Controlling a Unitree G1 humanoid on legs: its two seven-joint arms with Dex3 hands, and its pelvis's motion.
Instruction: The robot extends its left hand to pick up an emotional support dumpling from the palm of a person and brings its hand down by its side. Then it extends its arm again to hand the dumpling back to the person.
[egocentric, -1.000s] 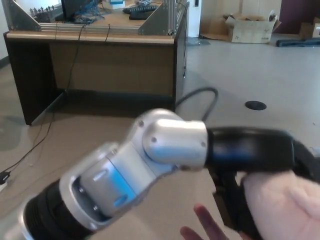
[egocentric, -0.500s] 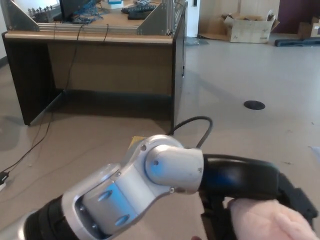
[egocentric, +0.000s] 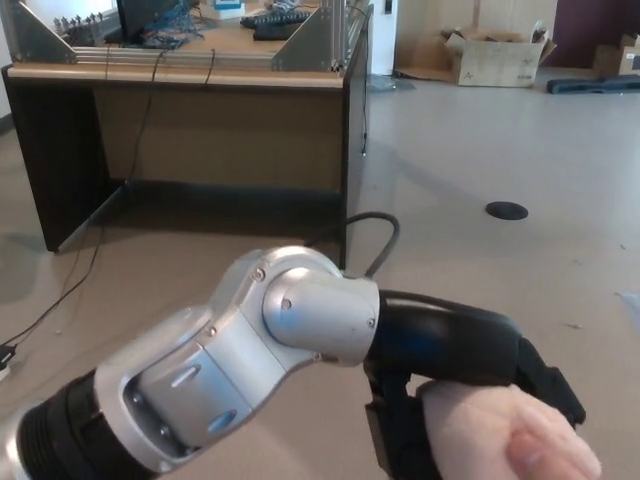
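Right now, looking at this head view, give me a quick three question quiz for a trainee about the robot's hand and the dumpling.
1. True or false: the left hand is shut on the dumpling.
2. Where does the dumpling sit in the head view? A) top left B) bottom right C) centre top
3. Fill in: behind the arm stands a wooden ____ with cables on it.

Key: 1 true. 2 B. 3 desk.
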